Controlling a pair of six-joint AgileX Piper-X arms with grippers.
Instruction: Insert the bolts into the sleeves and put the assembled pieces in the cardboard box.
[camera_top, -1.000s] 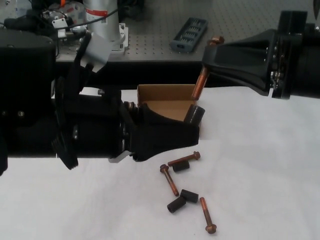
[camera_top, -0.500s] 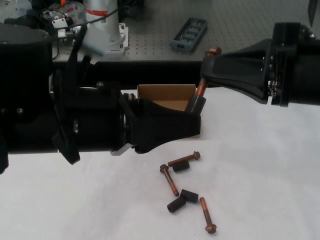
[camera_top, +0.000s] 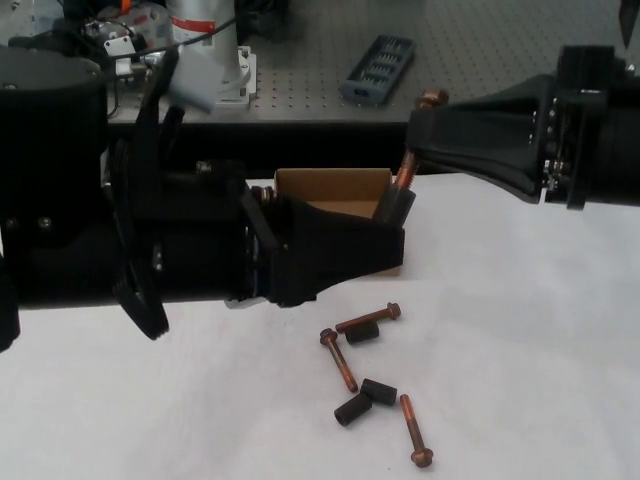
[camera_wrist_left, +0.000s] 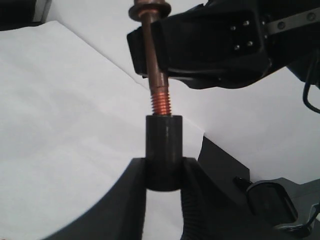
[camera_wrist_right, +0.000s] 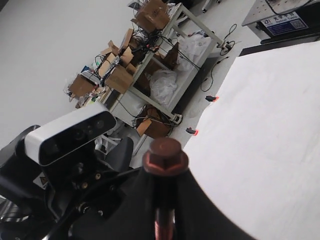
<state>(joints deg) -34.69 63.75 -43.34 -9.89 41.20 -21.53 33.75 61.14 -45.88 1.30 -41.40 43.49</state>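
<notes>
The left gripper (camera_wrist_left: 164, 175) is clamped tight on a black sleeve (camera_wrist_left: 162, 142), held upright right by the cardboard box (camera_top: 330, 184). The right gripper (camera_wrist_left: 150, 45) pinches a copper bolt (camera_wrist_left: 155, 75), threaded end down, meeting the sleeve's mouth. Spare bolts (camera_top: 340, 362) and sleeves (camera_top: 378, 391) lie loose on the white sheet (camera_top: 520, 350) nearby.

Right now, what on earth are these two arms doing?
They are joining two parts. The left pincer grips a black sleeve, and the right pincer holds a copper bolt with its threaded tip at the sleeve's mouth, by the cardboard box. Three more bolts and three sleeves lie loose on the white sheet.
</notes>
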